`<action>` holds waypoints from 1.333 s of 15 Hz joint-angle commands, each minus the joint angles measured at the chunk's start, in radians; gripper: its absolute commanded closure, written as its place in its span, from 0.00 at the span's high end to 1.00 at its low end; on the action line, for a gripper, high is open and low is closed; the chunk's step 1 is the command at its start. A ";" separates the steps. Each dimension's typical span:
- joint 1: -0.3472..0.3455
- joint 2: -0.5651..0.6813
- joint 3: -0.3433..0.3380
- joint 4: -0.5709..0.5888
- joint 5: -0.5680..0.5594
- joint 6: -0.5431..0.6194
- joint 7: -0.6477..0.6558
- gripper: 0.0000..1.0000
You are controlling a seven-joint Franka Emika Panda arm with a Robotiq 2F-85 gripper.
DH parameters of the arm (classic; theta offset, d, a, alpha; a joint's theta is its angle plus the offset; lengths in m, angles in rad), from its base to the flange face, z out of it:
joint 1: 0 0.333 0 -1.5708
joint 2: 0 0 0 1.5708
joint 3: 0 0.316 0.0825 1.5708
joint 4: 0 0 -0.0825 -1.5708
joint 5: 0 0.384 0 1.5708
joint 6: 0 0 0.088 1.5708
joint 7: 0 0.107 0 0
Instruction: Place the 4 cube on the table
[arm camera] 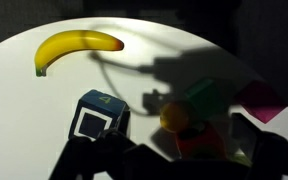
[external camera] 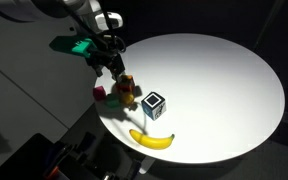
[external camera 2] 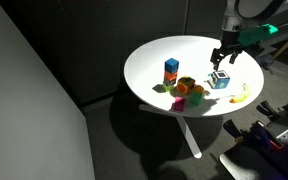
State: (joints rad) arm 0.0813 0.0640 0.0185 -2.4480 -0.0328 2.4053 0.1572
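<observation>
Gripper [external camera 2: 223, 58] hangs wide open, empty, near the 4 cube [arm camera: 97, 120]; its mark is legible.

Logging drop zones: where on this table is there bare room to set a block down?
The wide stretch of the table from the 4 cube and banana to the opposite rim is bare. It is crowded at the edge with the block pile, near the open gripper.
</observation>
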 commanded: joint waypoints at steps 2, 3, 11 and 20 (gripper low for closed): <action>-0.009 0.005 0.009 0.001 -0.001 -0.002 0.000 1.00; -0.009 0.008 0.009 0.001 -0.001 -0.002 0.000 1.00; -0.011 -0.002 0.008 -0.002 0.003 -0.006 -0.007 1.00; -0.008 0.024 0.009 -0.002 -0.001 -0.002 0.000 1.00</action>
State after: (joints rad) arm 0.0817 0.0884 0.0187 -2.4514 -0.0328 2.4053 0.1571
